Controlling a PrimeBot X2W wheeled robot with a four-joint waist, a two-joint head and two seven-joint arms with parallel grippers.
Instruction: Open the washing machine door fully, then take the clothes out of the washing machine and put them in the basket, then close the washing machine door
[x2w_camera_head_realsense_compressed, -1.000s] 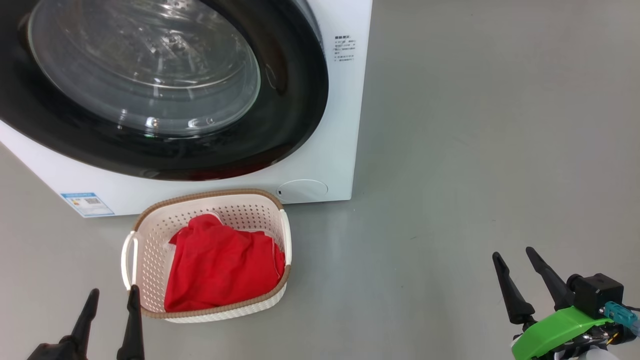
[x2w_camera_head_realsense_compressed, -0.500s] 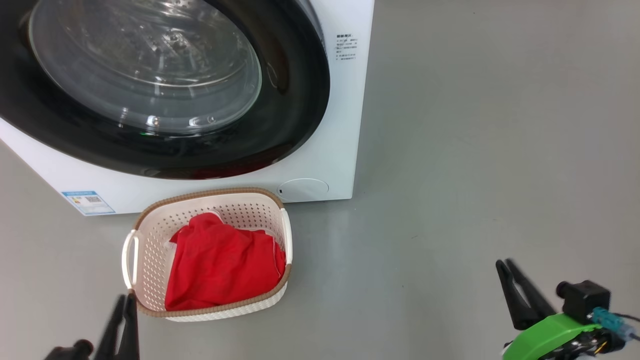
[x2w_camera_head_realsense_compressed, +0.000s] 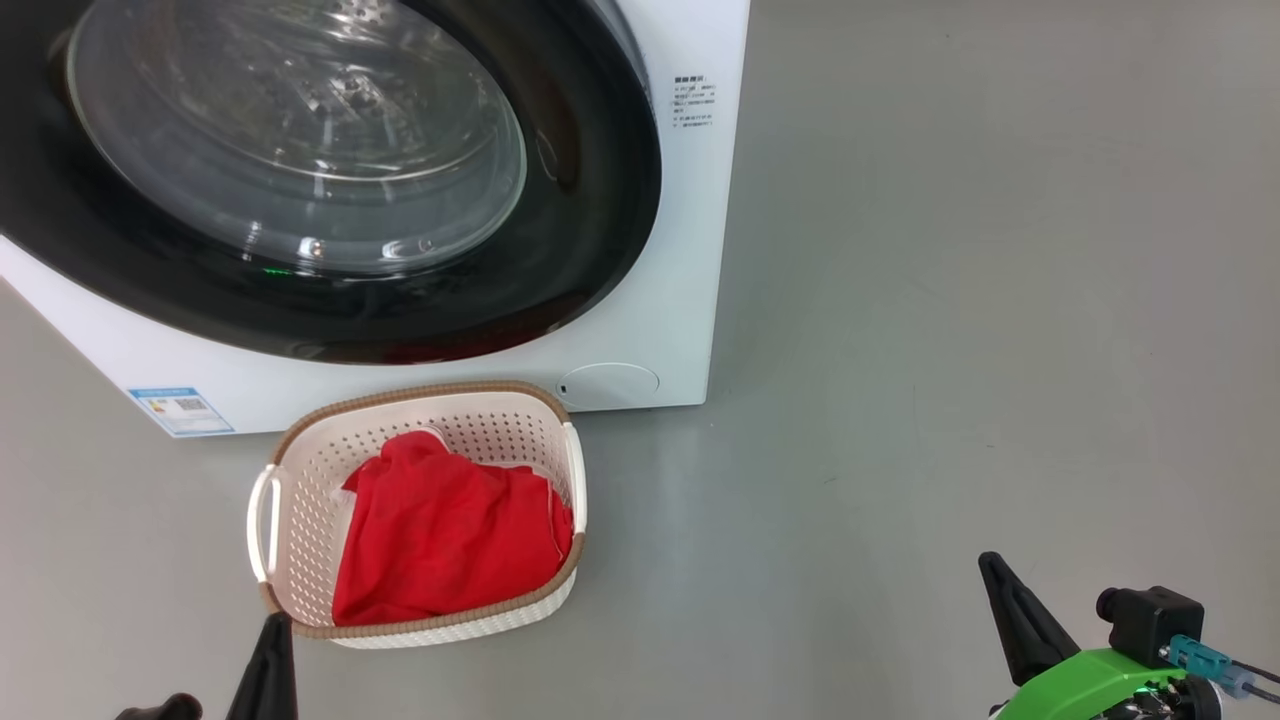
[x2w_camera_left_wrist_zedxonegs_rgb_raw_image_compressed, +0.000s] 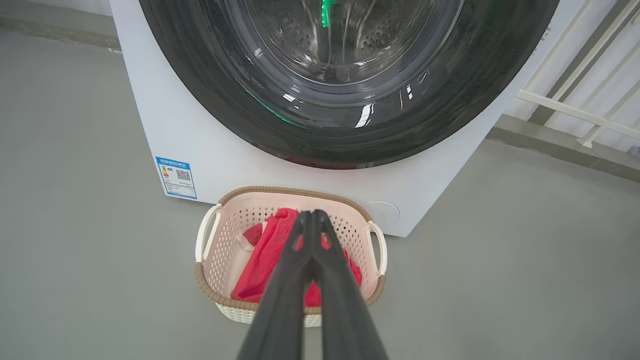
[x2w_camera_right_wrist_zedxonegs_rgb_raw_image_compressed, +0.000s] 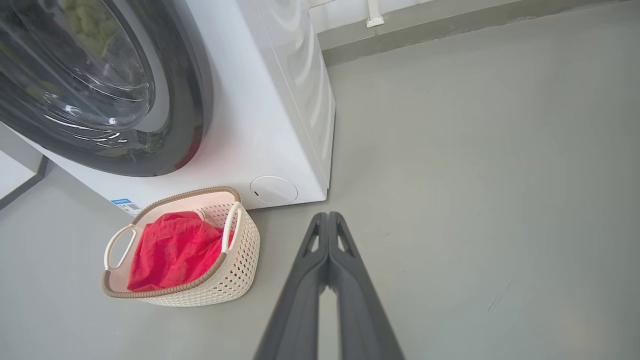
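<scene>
Bright red fabric clothes (x2w_camera_head_realsense_compressed: 450, 540) heaped in cream perforated plastic basket (x2w_camera_head_realsense_compressed: 420, 389), parked on grey floor (x2w_camera_head_realsense_compressed: 900, 400) close below glossy black-rimmed round door (x2w_camera_head_realsense_compressed: 600, 230) for short transfers — door apparently shut; left gripper (x2w_camera_left_wrist_zedxonegs_rgb_raw_image_compressed: 311, 216), right gripper (x2w_camera_right_wrist_zedxonegs_rgb_raw_image_compressed: 327, 216) pinched together, empty.

A bare laundry space: a white front-loading washing machine (x2w_camera_head_realsense_compressed: 690, 250) and a perforated laundry basket (x2w_camera_head_realsense_compressed: 420, 390) stand on plain grey floor (x2w_camera_head_realsense_compressed: 950, 300), grey skirting (x2w_camera_right_wrist_zedxonegs_rgb_raw_image_compressed: 450, 30) lining the far wall (x2w_camera_right_wrist_zedxonegs_rgb_raw_image_compressed: 400, 5).
</scene>
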